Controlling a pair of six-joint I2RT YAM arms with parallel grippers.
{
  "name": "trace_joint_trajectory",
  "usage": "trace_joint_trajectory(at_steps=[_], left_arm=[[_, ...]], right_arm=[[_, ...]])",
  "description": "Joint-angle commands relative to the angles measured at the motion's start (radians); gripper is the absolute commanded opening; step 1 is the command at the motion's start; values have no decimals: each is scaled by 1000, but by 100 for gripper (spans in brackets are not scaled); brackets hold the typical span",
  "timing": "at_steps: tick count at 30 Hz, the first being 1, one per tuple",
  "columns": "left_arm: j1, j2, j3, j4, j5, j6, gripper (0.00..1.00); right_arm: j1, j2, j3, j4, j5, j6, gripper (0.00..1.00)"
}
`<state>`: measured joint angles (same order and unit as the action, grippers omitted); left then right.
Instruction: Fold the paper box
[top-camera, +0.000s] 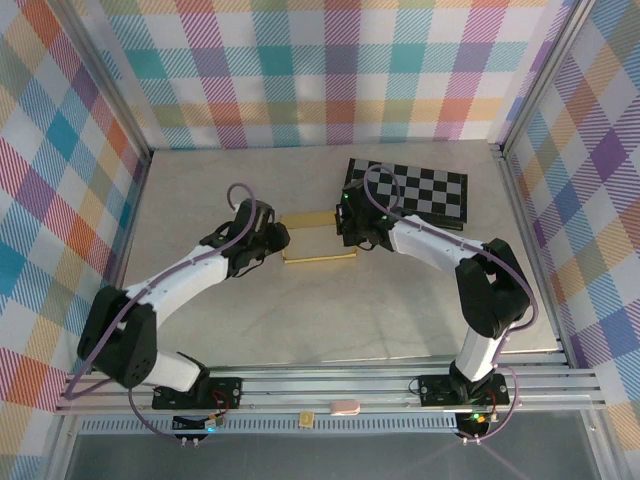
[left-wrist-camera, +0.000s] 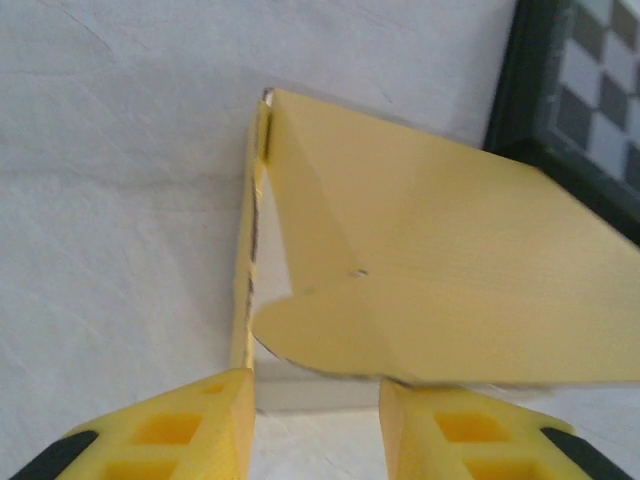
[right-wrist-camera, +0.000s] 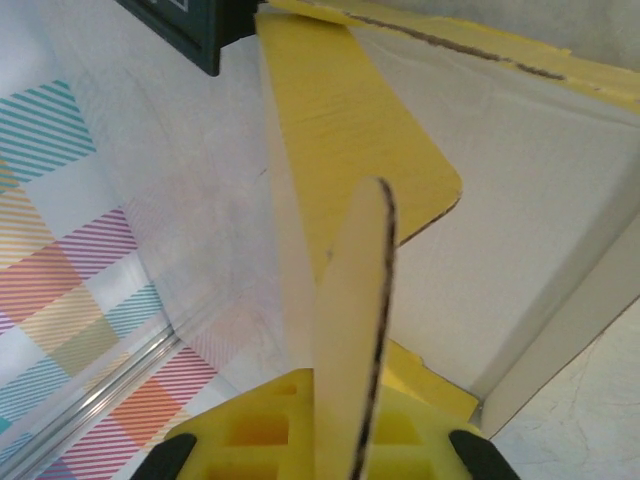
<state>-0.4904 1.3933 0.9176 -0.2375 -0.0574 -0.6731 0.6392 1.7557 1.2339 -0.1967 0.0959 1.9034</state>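
At mid-table, just left of the checkered board (top-camera: 408, 190), the paper box (top-camera: 318, 258) lies half-made, with the left gripper (top-camera: 280, 242) at one end and the right gripper (top-camera: 351, 236) at the other. Right side first: jaws closed tight, and a thin cardboard flap (right-wrist-camera: 352, 300) stands edge-on between the fingers (right-wrist-camera: 255, 432), so that's a firm pinch on the box's own panel. Holding it upright like that looks meant to pin this end while the other end gets worked. Over to the left: fingers (left-wrist-camera: 170, 435) parted, bare table (left-wrist-camera: 100, 200) showing in the gap, nothing clamped. It hovers over a corner of the box, where a side wall (left-wrist-camera: 246, 290) stands up and a rounded tab (left-wrist-camera: 320, 335) droops off the big slanted panel just above the fingertips. Judging by that, the fold is partway along: walls raised, tabs not yet tucked. The likely next job is catching that tab and turning it inward. Thin card like this creases easily, so a skewed grab could buckle it.
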Motion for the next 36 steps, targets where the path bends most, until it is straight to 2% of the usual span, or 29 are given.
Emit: trace_joint_trajectory(at_steps=[1, 3, 7, 12, 19, 22, 27, 36], left_arm=[[-8, -100, -26, -100, 52, -127, 39], [0, -144, -9, -142, 51, -168, 46], [64, -125, 61, -176, 131, -234, 50], [160, 51, 132, -113, 318, -272, 48], [195, 225, 192, -75, 398, -268, 48], [196, 264, 164, 30, 418, -308, 48], [196, 290, 161, 118, 422, -348, 42], [196, 291, 117, 90, 438, -323, 22]], right_arm=[[16, -1, -38, -40, -18, -7, 5], [17, 2, -35, -54, -22, -15, 5], [22, 2, -41, -72, -29, -25, 5], [25, 6, -51, -81, -32, -39, 5], [25, 4, -62, -93, -39, -50, 6], [23, 6, -59, -96, -43, -53, 6], [25, 13, -48, -103, -56, -61, 6], [20, 15, -48, -118, -79, -71, 6]])
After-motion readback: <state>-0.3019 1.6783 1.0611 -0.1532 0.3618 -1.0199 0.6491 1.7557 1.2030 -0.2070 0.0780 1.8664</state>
